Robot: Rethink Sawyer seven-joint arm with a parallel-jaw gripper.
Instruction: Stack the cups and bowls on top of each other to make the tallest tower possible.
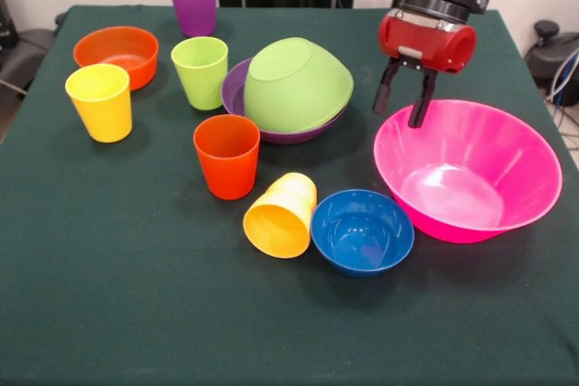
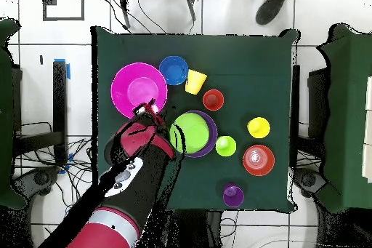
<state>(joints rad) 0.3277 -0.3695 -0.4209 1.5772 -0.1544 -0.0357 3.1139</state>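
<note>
My gripper [image 1: 399, 115] hangs open and empty over the far rim of the large pink bowl [image 1: 470, 214], also seen from overhead [image 2: 149, 108]. The lime green bowl [image 1: 294, 83] lies upside down and tilted in the purple bowl [image 1: 233, 89]. The blue bowl [image 1: 362, 230] sits in front, with the yellow-orange cup [image 1: 280, 214] on its side touching it. The orange-red cup [image 1: 226, 155], lime green cup [image 1: 200, 71], yellow cup [image 1: 99, 101] and purple cup [image 1: 193, 3] stand upright and apart. The orange bowl [image 1: 118, 54] sits at the far left.
Everything rests on a dark green tablecloth [image 1: 136, 314]. In the overhead view my arm [image 2: 131, 180] reaches in from the bottom left beside the green bowl [image 2: 190, 132]. A person's feet [image 2: 272, 1] show beyond the table's top edge.
</note>
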